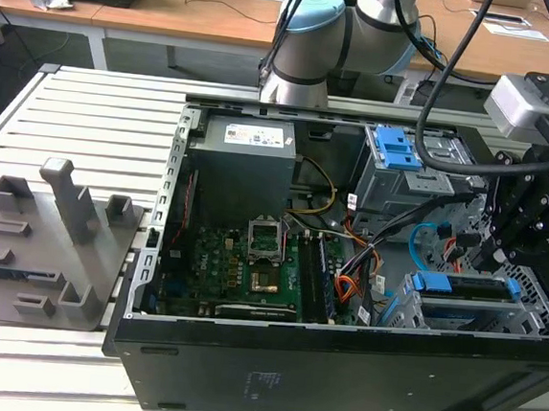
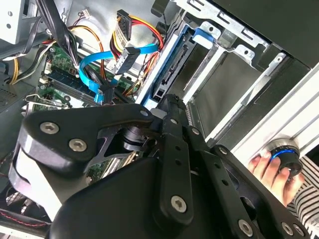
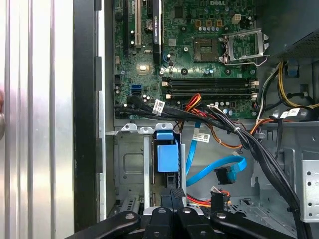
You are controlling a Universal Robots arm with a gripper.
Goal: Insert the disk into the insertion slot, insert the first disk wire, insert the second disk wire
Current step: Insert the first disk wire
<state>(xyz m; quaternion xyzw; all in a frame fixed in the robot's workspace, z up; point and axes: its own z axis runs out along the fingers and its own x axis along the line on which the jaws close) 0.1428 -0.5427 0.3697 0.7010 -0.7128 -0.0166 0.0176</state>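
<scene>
Hand (image 3: 174, 194) at about the height of the PC case's open top, fingers shut tight together, nothing visible between them. Fingertips right at the near end of the disk (image 3: 167, 157); touching or just short, can't tell.

Disk: sitting in the slot (image 3: 127, 164) straight ahead of the hand, blue end tab facing the fingertips.

Wire bundle (image 2: 142, 22), red/orange: just past the fingertips and off to one side, black plug hanging free, apart from the disk.

Blue cable (image 3: 219, 169): looped next to the bundle, near the hand, plug end also loose.

Motherboard (image 3: 199, 59): further out beyond the disk.

Person's fingers (image 2: 269, 167) on a blue-ringed knob (image 2: 285, 154), outside the case, close beside the hand.

Grey fixture block (image 1: 50, 244) on the slatted surface (image 1: 90, 112), well away from the hand, on the far side of the case.
</scene>
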